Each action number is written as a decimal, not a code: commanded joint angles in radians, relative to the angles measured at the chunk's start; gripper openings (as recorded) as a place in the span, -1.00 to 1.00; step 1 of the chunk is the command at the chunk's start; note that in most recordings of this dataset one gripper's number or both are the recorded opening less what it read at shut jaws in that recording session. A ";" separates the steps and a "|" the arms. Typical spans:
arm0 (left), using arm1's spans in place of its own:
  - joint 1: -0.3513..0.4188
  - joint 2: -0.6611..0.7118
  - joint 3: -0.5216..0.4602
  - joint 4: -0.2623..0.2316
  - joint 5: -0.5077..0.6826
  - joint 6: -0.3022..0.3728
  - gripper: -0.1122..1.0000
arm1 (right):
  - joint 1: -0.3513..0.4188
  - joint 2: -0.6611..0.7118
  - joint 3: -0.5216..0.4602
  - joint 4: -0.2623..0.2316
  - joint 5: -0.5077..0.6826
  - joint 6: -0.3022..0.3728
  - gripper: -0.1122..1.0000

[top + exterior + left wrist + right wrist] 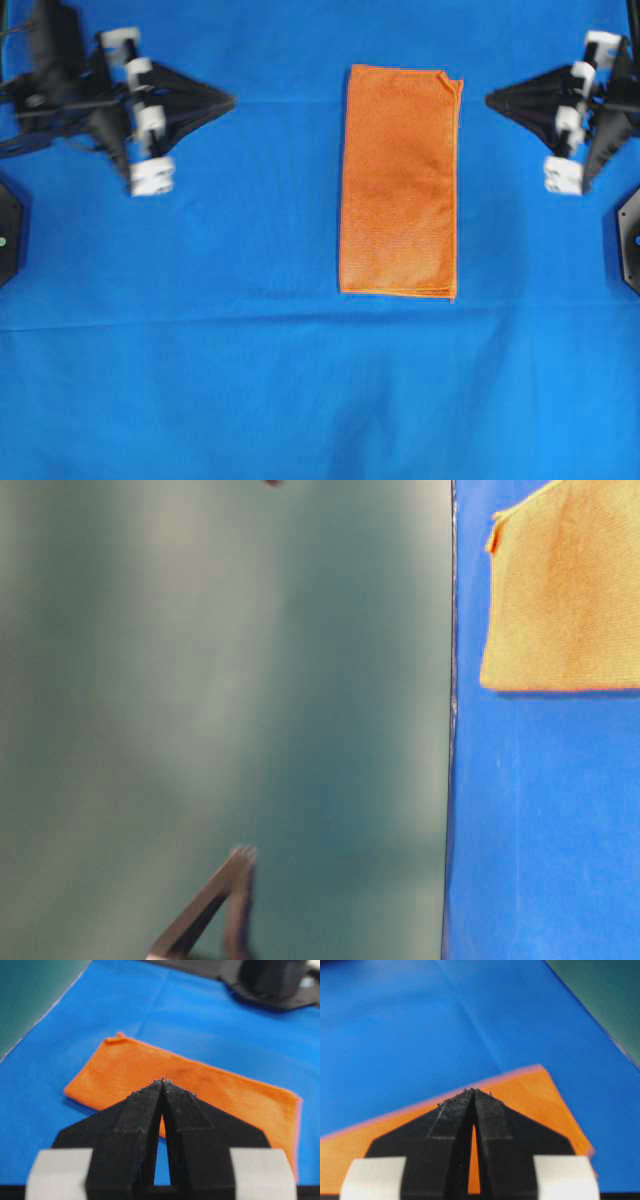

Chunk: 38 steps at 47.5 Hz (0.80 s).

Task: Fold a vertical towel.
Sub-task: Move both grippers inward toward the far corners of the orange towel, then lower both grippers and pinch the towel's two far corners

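Towel flat on blue sheet — green backdrop

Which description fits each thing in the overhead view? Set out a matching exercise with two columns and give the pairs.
Things:
1. towel
2. left gripper
3. right gripper
4. blue cloth

Descriptions:
A. shut, at the right, clear of the towel
B. orange, lying flat in the middle
C. spread under everything
D. shut, at the left, clear of the towel

Pairs: 1-B, 2-D, 3-A, 4-C
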 commanded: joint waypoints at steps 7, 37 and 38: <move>0.071 0.241 -0.161 0.000 -0.014 -0.002 -0.14 | -0.127 0.190 -0.069 -0.005 0.020 -0.003 -0.25; 0.156 0.764 -0.465 -0.002 -0.081 -0.003 0.54 | -0.258 0.664 -0.199 -0.021 -0.038 -0.008 0.32; 0.158 0.775 -0.469 -0.002 -0.081 -0.003 0.54 | -0.258 0.669 -0.201 -0.021 -0.038 -0.006 0.32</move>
